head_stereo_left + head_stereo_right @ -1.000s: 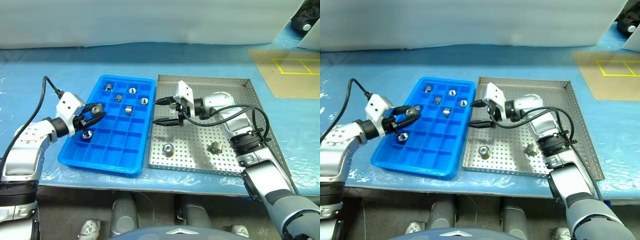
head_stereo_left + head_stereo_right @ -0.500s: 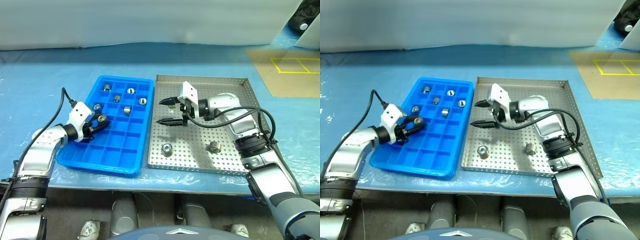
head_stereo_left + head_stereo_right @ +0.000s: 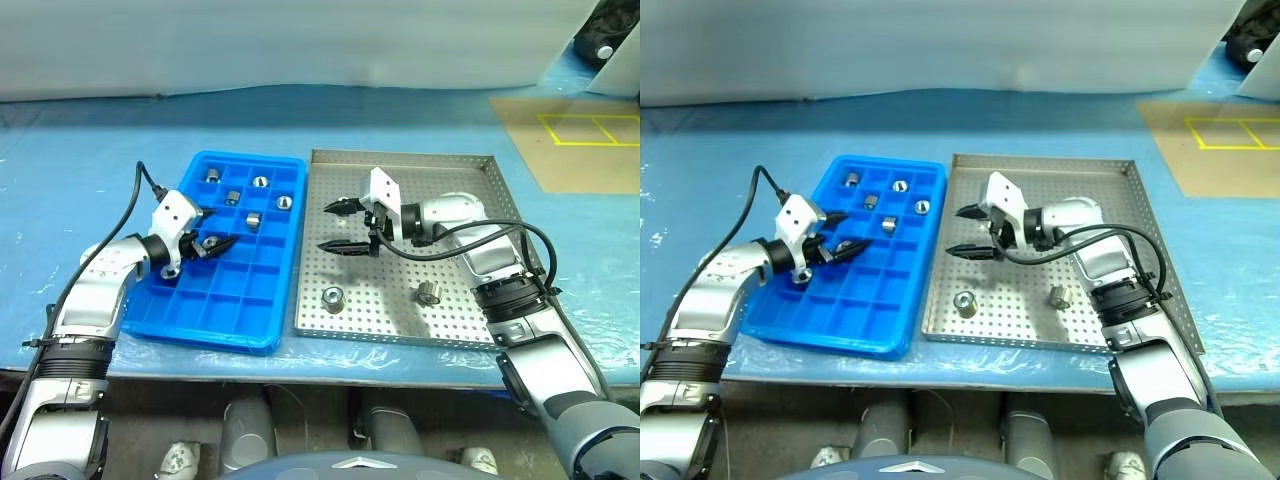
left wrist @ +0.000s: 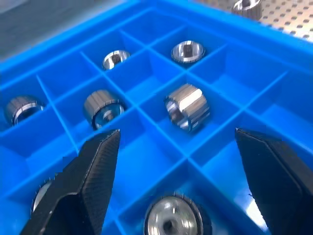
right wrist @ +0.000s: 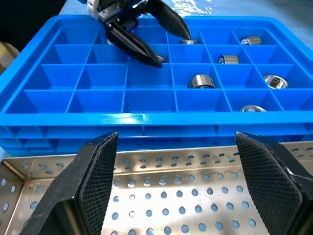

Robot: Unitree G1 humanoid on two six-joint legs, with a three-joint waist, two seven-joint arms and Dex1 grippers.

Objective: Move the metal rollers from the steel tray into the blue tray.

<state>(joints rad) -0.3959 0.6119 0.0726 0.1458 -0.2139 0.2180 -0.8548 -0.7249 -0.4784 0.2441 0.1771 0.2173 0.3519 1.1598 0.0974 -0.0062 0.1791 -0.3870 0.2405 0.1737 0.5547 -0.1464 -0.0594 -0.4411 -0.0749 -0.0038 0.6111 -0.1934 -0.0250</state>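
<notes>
Currently the left gripper (image 3: 213, 233) hangs low over the blue tray (image 3: 222, 312), its two black fingers spread and nothing between them; in the left wrist view a metal roller (image 4: 172, 218) lies in the compartment directly beneath the gap, so I judge this the release step of one transfer, roller just deposited. Other rollers sit in compartments beyond the fingertips: one on its side (image 4: 188, 106) just ahead, and several more (image 4: 102, 107) nearer the tray's far wall, each in its own cell. The right gripper (image 3: 342, 225) hovers above the steel tray (image 3: 465, 168), also spread wide and empty, pointing toward the blue tray's edge. Three rollers remain on the perforated floor: one (image 3: 334, 297) below and slightly to the near side of the right fingertips, another off to its right, beside the right forearm, and a third mostly hidden by the right gripper's far finger. Progress estimate: most pieces are across, three left. The next move, in my judgement, falls to the right gripper, being open and the closer one: it should drop toward the nearest roller, straddle it with the fingers on opposite flanks, and close before lifting. Risk: the roller is small and smooth, may roll or slip on the holed metal if pinched off-centre. The left gripper should lift clear of the compartment walls without nudging the dropped roller.
</notes>
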